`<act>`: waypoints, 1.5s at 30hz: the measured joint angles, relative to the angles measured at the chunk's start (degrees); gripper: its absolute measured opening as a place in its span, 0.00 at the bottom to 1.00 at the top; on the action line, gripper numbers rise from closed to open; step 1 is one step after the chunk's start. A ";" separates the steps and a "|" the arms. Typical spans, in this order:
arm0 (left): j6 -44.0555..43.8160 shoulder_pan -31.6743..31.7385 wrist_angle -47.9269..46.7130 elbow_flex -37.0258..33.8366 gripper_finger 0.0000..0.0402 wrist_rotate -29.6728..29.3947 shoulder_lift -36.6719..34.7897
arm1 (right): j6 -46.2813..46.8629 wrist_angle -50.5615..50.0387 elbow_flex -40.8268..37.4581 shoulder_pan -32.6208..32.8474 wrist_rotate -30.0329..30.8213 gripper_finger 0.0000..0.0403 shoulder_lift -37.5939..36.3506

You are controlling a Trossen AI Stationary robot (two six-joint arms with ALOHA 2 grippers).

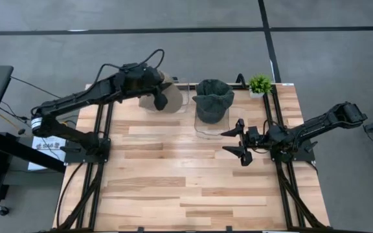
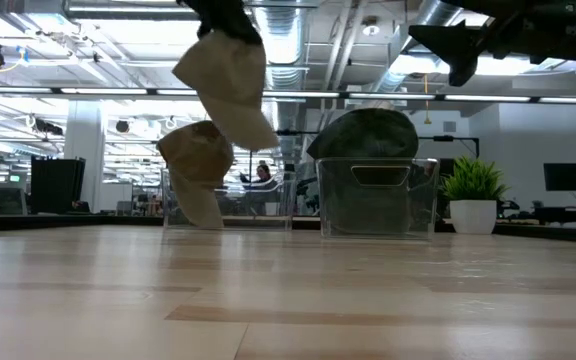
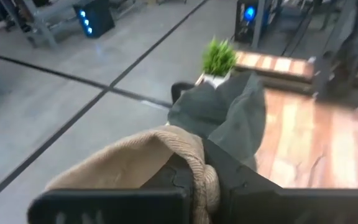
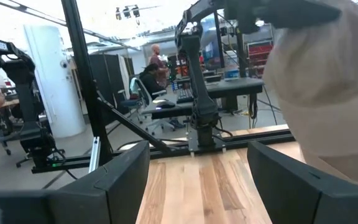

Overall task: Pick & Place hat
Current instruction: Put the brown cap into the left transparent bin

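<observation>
My left gripper [image 1: 153,85] is shut on a beige hat [image 1: 166,96] and holds it high above the far-left clear bin [image 2: 228,200]. In the low view the beige hat [image 2: 230,80] hangs over a second, browner hat [image 2: 196,168] that sits in that bin. A dark green hat [image 1: 212,100] rests crown-up in the neighbouring clear bin [image 2: 378,200]. My right gripper [image 1: 236,144] waits open above the table's right side, touching nothing. The right wrist view shows the beige hat [image 4: 328,106] close by. My left gripper pinches the beige hat between its two fingers at a bunched, rolled part of the fabric [image 3: 199,177], several layers thick. The fingers come from above, slanting from the table's left. The hat [image 2: 230,80] is lifted clear and hangs below the fingers, brim tilted down.
A small potted plant [image 1: 259,84] stands at the far edge, right of the green hat's bin. The near half of the wooden table [image 1: 193,188] is bare planks. Black rails run along both sides [image 1: 102,168]. People and desks show in the room beyond.
</observation>
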 joint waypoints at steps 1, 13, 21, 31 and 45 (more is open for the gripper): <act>0.43 0.47 0.01 0.00 0.04 0.00 0.89 | 0.00 -0.20 0.00 0.00 0.00 0.65 0.00; 2.21 5.53 0.03 0.00 0.05 -4.51 7.34 | 0.00 -0.86 0.00 0.00 0.02 0.65 0.02; 2.41 7.27 -0.28 0.00 0.05 -4.51 7.32 | 0.00 -0.87 0.00 0.00 0.02 0.65 0.02; 3.84 7.25 -1.56 0.00 0.05 -4.10 7.58 | 0.02 -0.31 0.00 0.00 0.02 0.65 0.01; 5.32 7.27 3.52 -4.04 0.07 -6.48 8.52 | 0.02 -0.32 0.00 0.00 0.04 0.65 0.00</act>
